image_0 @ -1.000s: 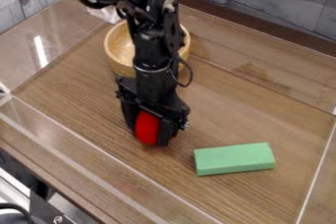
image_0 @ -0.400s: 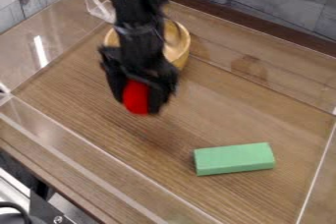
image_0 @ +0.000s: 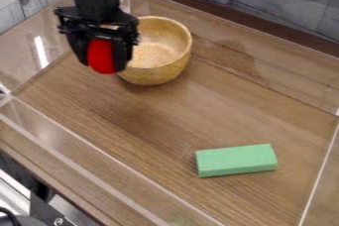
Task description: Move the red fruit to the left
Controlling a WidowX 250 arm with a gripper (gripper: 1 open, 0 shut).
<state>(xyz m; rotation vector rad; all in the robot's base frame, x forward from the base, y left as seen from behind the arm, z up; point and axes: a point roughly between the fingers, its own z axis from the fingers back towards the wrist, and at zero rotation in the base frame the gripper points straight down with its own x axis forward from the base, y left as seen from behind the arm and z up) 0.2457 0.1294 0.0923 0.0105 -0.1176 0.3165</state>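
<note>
Since a second ago, the tool (image_0: 101,56) has carried the red fruit (image_0: 102,56) from the middle of the worktop (image_0: 199,111), near the green block (image_0: 237,160), up and over to the far left side. It now hangs beside the left edge of the wooden bowl (image_0: 157,49), partly overlapping the bowl's rim in this view. Its two dark fingers (image_0: 78,50) stand on either side of the fruit and are clamped on it, so the fruit is held off the wood rather than resting on it. Only the fruit's red body shows between the fingers. The green block lies flat in the same spot at the lower right, well apart from the tool. A clear wall (image_0: 34,32) runs around the worktop.
</note>
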